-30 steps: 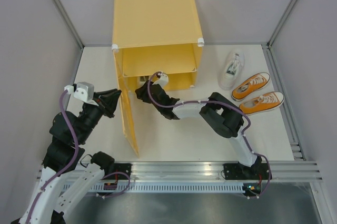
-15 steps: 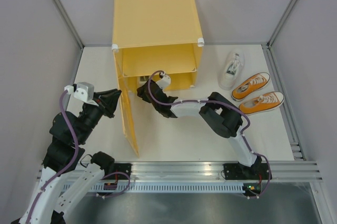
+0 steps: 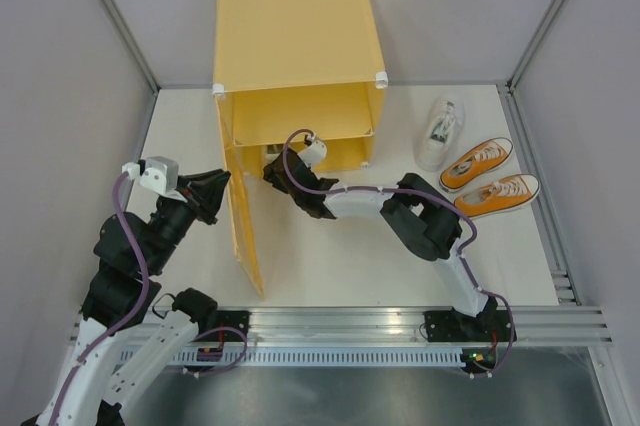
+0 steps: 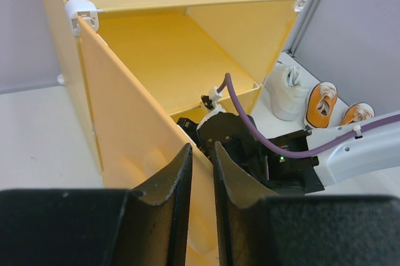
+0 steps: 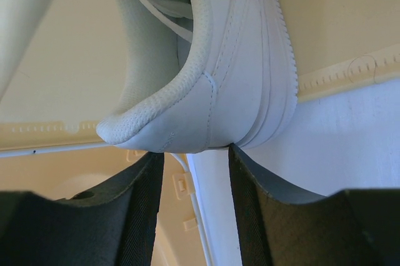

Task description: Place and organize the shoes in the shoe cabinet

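The yellow shoe cabinet (image 3: 295, 41) stands at the back with its door (image 3: 243, 216) swung out toward me. My left gripper (image 3: 222, 186) is shut on the door's free edge (image 4: 131, 128), the panel pinched between its fingers (image 4: 181, 172). My right gripper (image 3: 272, 174) reaches into the lower compartment under the shelf (image 3: 300, 136). In the right wrist view it (image 5: 195, 153) is open, its tips at the heel of a white shoe (image 5: 231, 78) lying on the cabinet floor. Another white shoe (image 3: 440, 133) and two orange shoes (image 3: 477, 163) (image 3: 498, 195) lie on the table to the right.
The white table (image 3: 350, 256) is fenced by grey walls on the left, right and back. The open door divides the left arm's side from the right arm's. A metal rail (image 3: 350, 331) runs along the near edge.
My right wrist has shifted slightly to the right. The left arm and the door have stayed put.
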You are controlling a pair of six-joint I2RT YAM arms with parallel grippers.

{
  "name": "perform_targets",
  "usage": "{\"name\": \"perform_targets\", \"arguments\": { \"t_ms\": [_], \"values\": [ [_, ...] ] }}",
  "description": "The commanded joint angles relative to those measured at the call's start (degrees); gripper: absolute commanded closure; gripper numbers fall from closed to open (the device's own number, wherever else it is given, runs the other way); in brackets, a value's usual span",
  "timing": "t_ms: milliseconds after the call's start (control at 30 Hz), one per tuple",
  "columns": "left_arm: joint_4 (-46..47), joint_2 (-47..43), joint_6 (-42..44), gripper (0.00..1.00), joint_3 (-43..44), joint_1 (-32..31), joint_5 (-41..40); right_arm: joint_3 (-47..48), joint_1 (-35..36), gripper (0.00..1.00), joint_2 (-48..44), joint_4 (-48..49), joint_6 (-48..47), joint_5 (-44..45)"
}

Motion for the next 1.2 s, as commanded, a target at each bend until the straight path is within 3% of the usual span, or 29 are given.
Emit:
{"name": "perform_targets", "arguments": {
  "t_ms": [0, 867, 1167],
  "values": [
    [-9.2, 0.3, 1.8, 0.76, -2.2, 0.0, 2.8, 4.0, -3.7, 0.49, 0.8, -1.3, -0.6, 4.4],
    [-9.2, 0.4, 1.8, 0.76, -2.2, -0.1, 3.0, 11.7, -7.1, 0.49, 2.2, -7.9, -4.7, 5.3],
    [-9.2, 0.5, 1.8, 0.76, -2.2, -0.1, 3.1, 11.3, -8.4, 0.5, 3.5, -2.6, -7.0, -0.5]
  ]
}}
